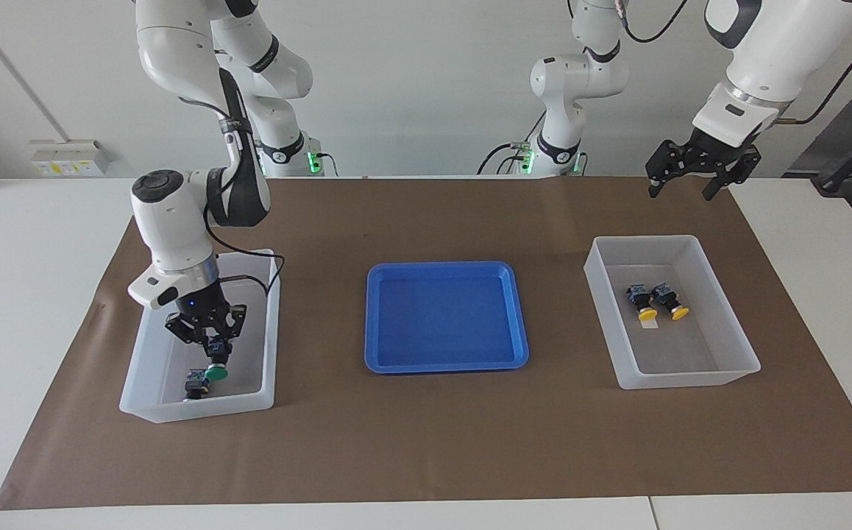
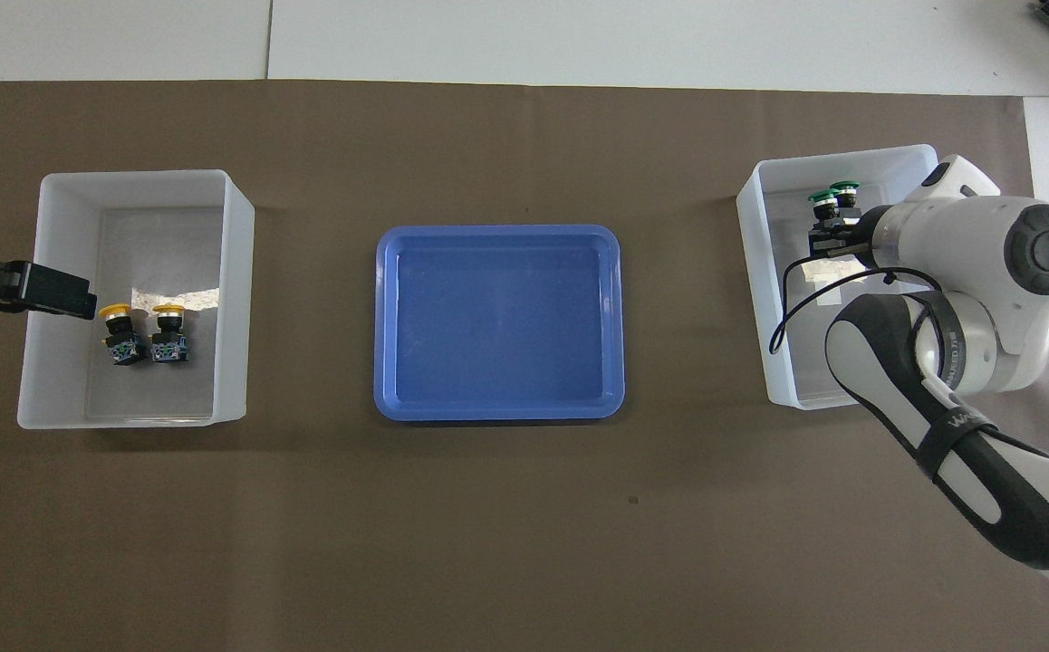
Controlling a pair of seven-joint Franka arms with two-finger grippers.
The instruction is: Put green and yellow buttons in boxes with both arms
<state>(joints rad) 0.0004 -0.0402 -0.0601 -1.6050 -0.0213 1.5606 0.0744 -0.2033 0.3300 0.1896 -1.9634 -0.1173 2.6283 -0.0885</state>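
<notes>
1. Held green button (image 1: 214,366): judged light, rigid and hard-shelled; its rounded cap looks slippery, so the blocky dark body is the sound place to grip, as the right tool (image 1: 209,344) does, pinching that body; the long axis runs body to cap, with the cap pointing down and away from the robots.
2. Second green button (image 1: 196,383): lies on the floor of the box (image 1: 270,324) at the right arm's end, just beside the held one; both caps point away from the robots.
3. Two yellow buttons (image 1: 658,300): lie side by side in the other box (image 1: 720,272), caps pointing away from the robots.
4. Left tool (image 1: 694,173): waits in the air with its fingers spread, empty.
5. Blue tray (image 1: 446,360): sits mid-desk between the boxes.
</notes>
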